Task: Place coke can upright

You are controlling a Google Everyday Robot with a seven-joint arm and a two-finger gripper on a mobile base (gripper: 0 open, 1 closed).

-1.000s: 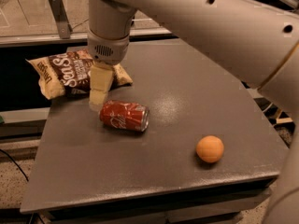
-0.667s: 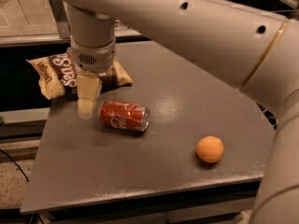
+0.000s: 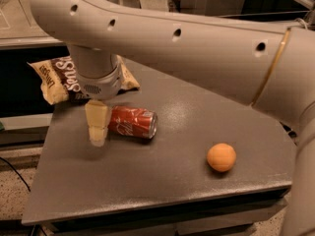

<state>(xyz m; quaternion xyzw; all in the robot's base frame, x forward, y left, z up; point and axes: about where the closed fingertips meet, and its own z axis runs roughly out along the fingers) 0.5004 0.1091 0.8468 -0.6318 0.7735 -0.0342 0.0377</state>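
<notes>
Coke can (image 3: 133, 123) (the small red cylindrical aluminium one with white script lettering) is lying on its side on the flat dark grey bench (image 3: 147, 186), a little left of the middle. Its long axis is running roughly left to right, and 1 silver end is facing right and slightly toward the camera.

The cream-coloured claw (image 3: 97, 128) is hanging straight down from the robot's thick pale arm (image 3: 197, 48) and is sitting just at the can's left end, with its tip reaching low over the bench surface. It is covering that end of the can in this view, so contact between the 2 cannot be confirmed. Whether the claw is apart or together cannot be told from here, but it is not clamped on anything.

Behind the claw, at the bench's back left corner, a crinkled yellow-and-brown snack bag (image 3: 54, 77) with white lettering is lying flat, partly hidden by the wrist. A round orange ball (image 3: 221, 157) is resting well apart from the can, toward the front right of the bench.
</notes>
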